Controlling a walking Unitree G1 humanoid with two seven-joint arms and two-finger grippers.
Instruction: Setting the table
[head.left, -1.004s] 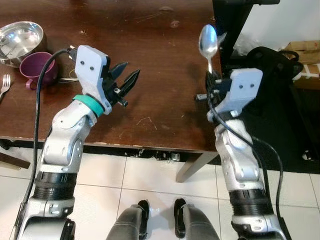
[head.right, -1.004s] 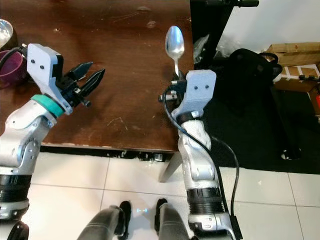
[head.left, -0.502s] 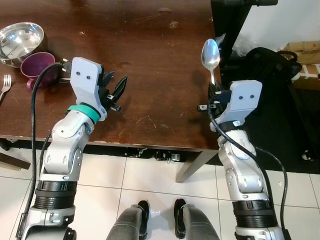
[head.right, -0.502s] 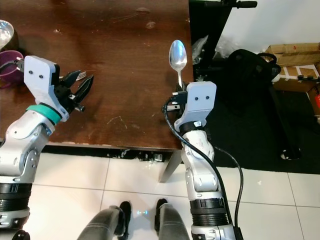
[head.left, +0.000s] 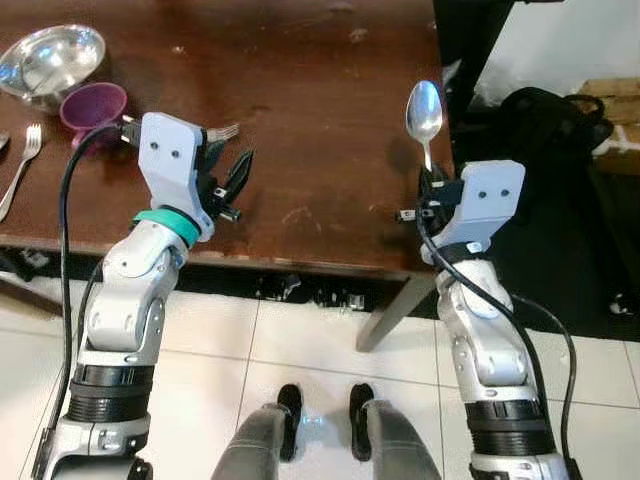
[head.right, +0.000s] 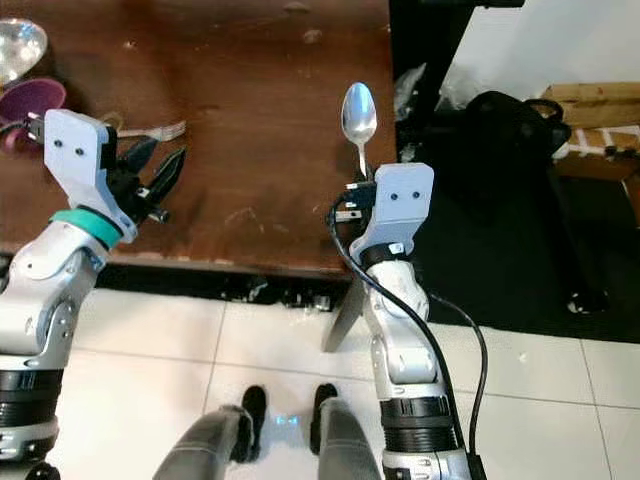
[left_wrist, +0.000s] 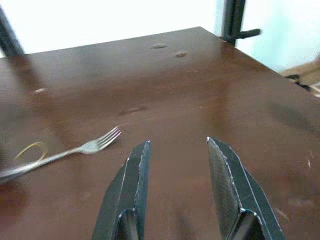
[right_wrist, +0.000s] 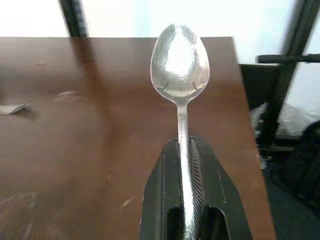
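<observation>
My right gripper (right_wrist: 184, 142) is shut on the handle of a silver spoon (right_wrist: 180, 55). It holds the spoon (head.left: 424, 108) roughly level, bowl forward, over the right edge of the dark wooden table (head.left: 320, 60). My left gripper (head.left: 235, 165) hangs open with nothing in it, just above the table near its front edge. A silver fork (left_wrist: 75, 150) lies flat on the wood just beyond the left gripper, tines (head.left: 222, 130) pointing right.
A purple cup (head.left: 95, 103) and a steel bowl (head.left: 55, 60) stand at the table's far left, with a second fork (head.left: 20, 170) beside them. A rubber band (left_wrist: 30, 150) lies by the near fork. A black bag (head.left: 540, 110) and dark frame stand right of the table.
My left gripper has drawn back toward the table's front edge, still open, and the fork behind it has come into view. The camera has shifted. The right gripper keeps hold of the spoon.
</observation>
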